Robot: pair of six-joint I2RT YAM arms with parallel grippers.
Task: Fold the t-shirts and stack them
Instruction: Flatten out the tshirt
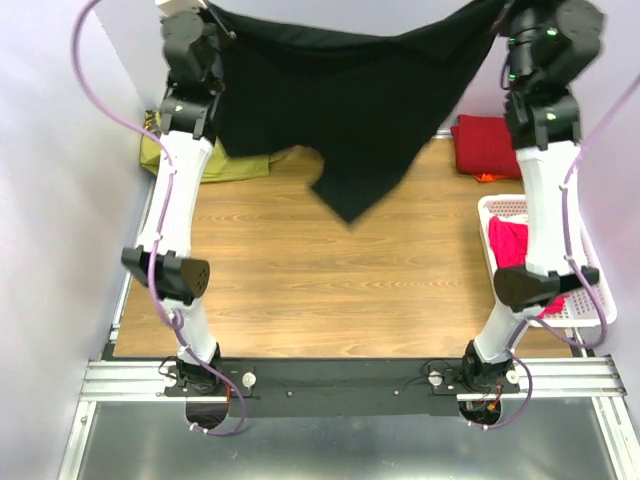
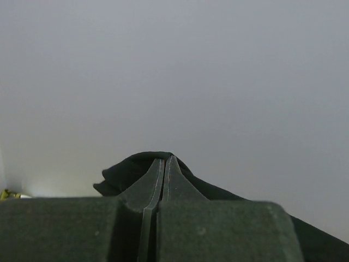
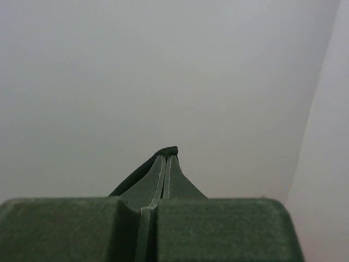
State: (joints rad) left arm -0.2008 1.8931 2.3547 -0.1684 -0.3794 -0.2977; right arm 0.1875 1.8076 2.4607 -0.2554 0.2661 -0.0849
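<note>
Mid-step: spreading the black shirt [image 1: 340, 90] in the air, ahead of any fold. Held high over the far half of the table [image 1: 330, 280], by two spots along its upper edge. Pinched at the far left in the left gripper [image 2: 165, 161], clamped tight on a bunched lip of black cloth. Pinched at the far right in the right gripper [image 3: 165, 158], likewise closed on a thin edge of the same cloth. Hanging slack between the two, sagging in the middle, with one pointed flap drooping toward the table centre. Cannot tell whether that flap touches the wood. No print to be made out from above.

Seen elsewhere: a red shirt [image 1: 485, 145], folded, at the far right; a pink shirt [image 1: 508, 240] bundled in the basket [image 1: 600, 300] at the right edge; an olive cloth [image 1: 225, 165] at the far left, partly hidden behind the left arm.

Next, most likely: lower both ends together and draw toward the near side, so as to lay the cloth flat on the wood. Calls for level grips, well apart, to stop the middle from bunching. Only then let go and begin folding. Stacking on the red shirt probably last.
</note>
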